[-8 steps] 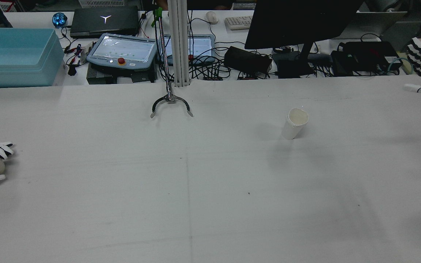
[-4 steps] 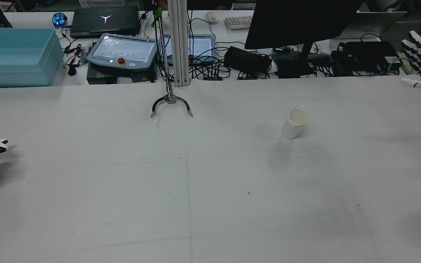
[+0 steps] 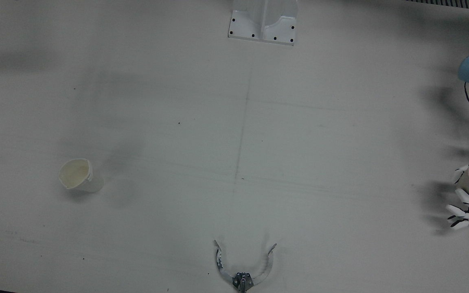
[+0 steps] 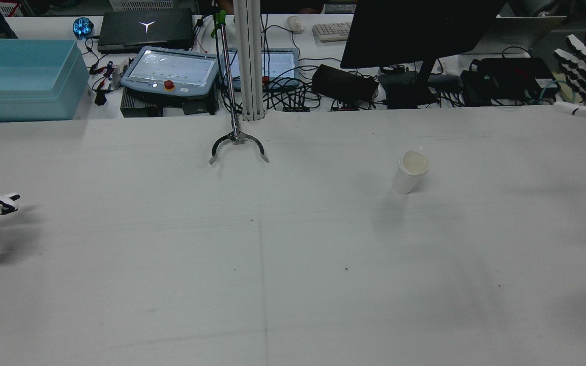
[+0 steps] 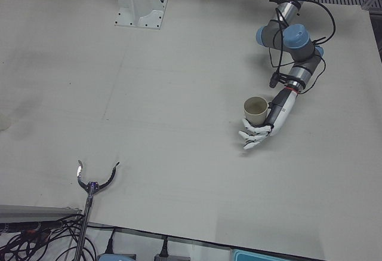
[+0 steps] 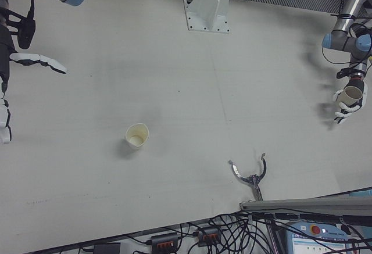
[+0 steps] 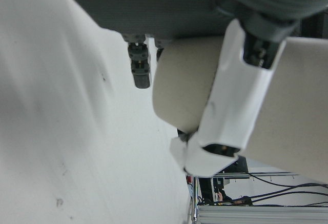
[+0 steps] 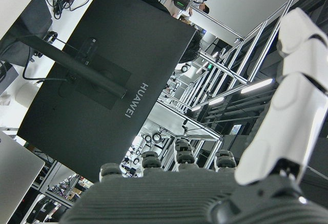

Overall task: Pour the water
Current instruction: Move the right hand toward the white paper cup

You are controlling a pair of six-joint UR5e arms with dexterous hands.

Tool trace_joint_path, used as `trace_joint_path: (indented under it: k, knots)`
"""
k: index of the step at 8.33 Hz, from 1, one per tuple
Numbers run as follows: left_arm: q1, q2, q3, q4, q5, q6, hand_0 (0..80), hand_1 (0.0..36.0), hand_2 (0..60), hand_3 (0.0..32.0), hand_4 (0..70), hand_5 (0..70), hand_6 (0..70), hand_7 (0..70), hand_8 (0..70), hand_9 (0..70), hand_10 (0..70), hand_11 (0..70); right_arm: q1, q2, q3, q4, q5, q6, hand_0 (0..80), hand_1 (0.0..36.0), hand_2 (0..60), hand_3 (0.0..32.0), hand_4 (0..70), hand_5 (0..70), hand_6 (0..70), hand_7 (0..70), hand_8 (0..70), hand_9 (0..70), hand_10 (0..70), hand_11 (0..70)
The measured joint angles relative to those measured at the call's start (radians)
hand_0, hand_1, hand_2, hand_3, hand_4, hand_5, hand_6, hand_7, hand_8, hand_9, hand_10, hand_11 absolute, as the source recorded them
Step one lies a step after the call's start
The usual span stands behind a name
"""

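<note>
While the left robot hand [image 5: 261,133] cradles the beige cup [image 5: 255,110], the white cup [image 6: 137,136] stands well apart.

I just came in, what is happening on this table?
The left hand holds a beige cup upright over its side of the table. The right hand is open and empty at the opposite side. A white paper cup stands alone between them, nearer the right hand. No pouring is visible.

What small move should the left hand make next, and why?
Probably carry the beige cup across toward the white paper cup. The left hand holds it over the table's left side, while the paper cup stands upright and the right hand is open, away.
</note>
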Motion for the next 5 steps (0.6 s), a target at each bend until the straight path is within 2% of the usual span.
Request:
trace_joint_path:
  k: [1, 2, 5]
  knots:
    - [0.0, 0.006, -0.023, 0.002, 0.008, -0.019, 80.0, 36.0, 60.0, 0.0, 70.0, 70.0, 42.2, 31.1, 17.6, 16.7, 13.7, 22.9, -0.001, 0.001, 0.0, -0.001, 0.0, 0.0, 46.3, 15.0, 19.9, 15.8, 0.0, 5.1, 9.7, 10.8, 5.6, 4.5, 0.0, 0.0]
    - [0.0, 0.01, -0.048, 0.004, 0.012, -0.04, 80.0, 36.0, 60.0, 0.0, 70.0, 70.0, 38.3, 22.6, 15.5, 11.7, 12.8, 21.4, -0.006, 0.004, -0.002, -0.002, 0.0, -0.001, 46.6, 15.5, 21.2, 15.0, 0.0, 5.3, 10.1, 11.3, 6.0, 5.1, 0.0, 0.0]
    - [0.004, 0.002, -0.079, -0.001, 0.015, -0.069, 80.0, 36.0, 60.0, 0.0, 70.0, 70.0, 35.5, 16.5, 13.9, 8.5, 12.6, 21.1, -0.048, 0.031, -0.016, -0.007, 0.006, -0.004, 46.4, 15.2, 21.5, 14.8, 1.2, 5.5, 11.6, 12.8, 7.0, 6.3, 0.0, 0.0]
